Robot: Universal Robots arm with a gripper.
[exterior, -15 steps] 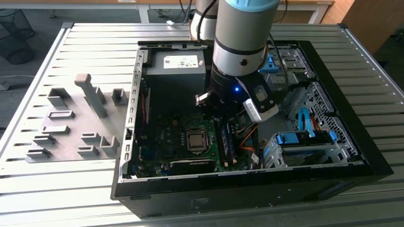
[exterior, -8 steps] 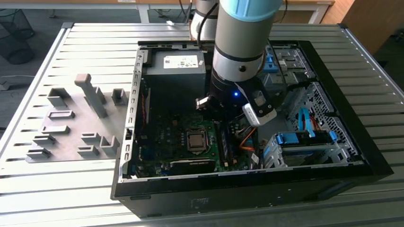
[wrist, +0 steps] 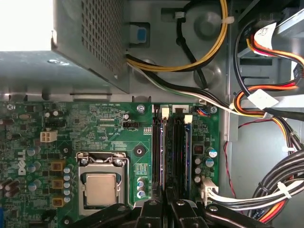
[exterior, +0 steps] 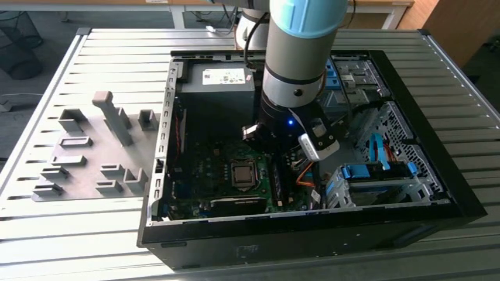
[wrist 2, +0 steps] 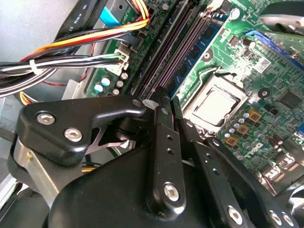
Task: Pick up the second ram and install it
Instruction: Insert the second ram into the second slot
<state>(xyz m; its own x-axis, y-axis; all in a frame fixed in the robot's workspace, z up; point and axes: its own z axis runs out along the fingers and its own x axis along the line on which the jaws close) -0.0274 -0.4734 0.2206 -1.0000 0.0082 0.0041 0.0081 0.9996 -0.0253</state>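
- The gripper (wrist 2: 168, 97) is being held low inside the open computer case (exterior: 312, 219), over the memory slots of the green motherboard (wrist: 95, 123).
- In both wrist views its two black fingers (wrist: 156, 209) are being shown drawn together side by side, with hardly a sliver between the tips.
- Nothing is being seen clamped between the fingers; whether the tips are being pressed onto anything in the slots beneath them cannot be told.
- The second ram (wrist: 186, 142) is being seen as a blue stick standing on edge in one of the slots, just beside the fingertips, and its dark chips are being shown in the second wrist view (wrist 2: 192, 50).
- Dark slots with a purple sheen are being shown next to it, on the side away from the silver processor socket (wrist: 100, 187).
- A bundle of yellow, orange, black and white cables (wrist: 266, 102) is being shown on the far side of the slots from the socket.
- In the exterior view the arm (exterior: 301, 58) is being held nearly upright, reaching down into the middle of the case.
- The case is being supported by a slatted metal table (exterior: 117, 58); a grey fixture tray (exterior: 86, 126) is lying on it at the exterior view's left, well apart from the gripper.
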